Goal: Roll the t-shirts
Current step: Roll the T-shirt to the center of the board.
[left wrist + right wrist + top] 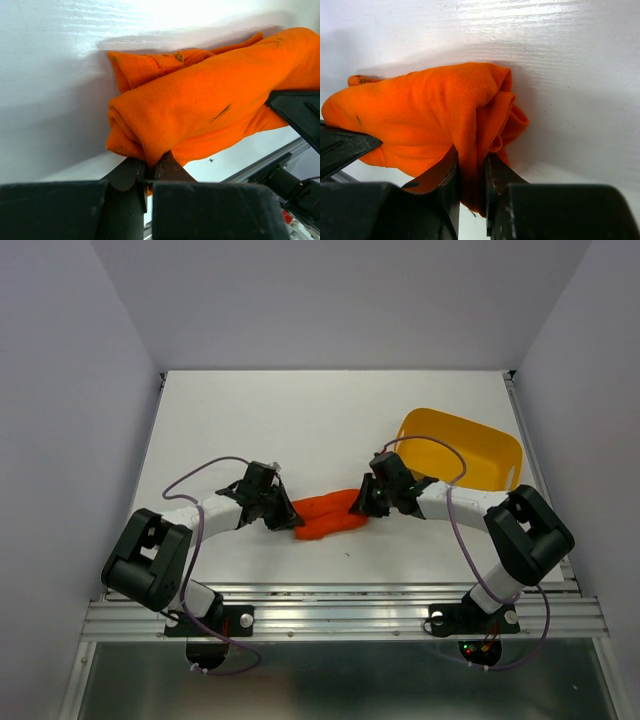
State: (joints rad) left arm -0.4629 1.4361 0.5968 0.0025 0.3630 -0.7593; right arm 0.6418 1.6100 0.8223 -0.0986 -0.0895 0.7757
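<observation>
Left of the yellow tub [460,440]: t-shirt [328,516] pinched endwise.
Left fingers [127,175], right fingers [497,175] nip thin folds; lifting risks unrolling.

Bright light is glaring off the glossy white tabletop [175,15]; the bunched orange-red fabric t-shirt [200,115] is casting soft shadows.

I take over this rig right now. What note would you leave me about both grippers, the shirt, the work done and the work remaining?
Left gripper: shut on the left end of the orange-red fabric t-shirt.
Right gripper: shut on its right end.
T-shirt: a loose roll on the white table, apart from the yellow plastic tub, nearer the arm bases.
Done: the shirt looks rolled.
Left: probably tighten the uneven ends, then release.
</observation>
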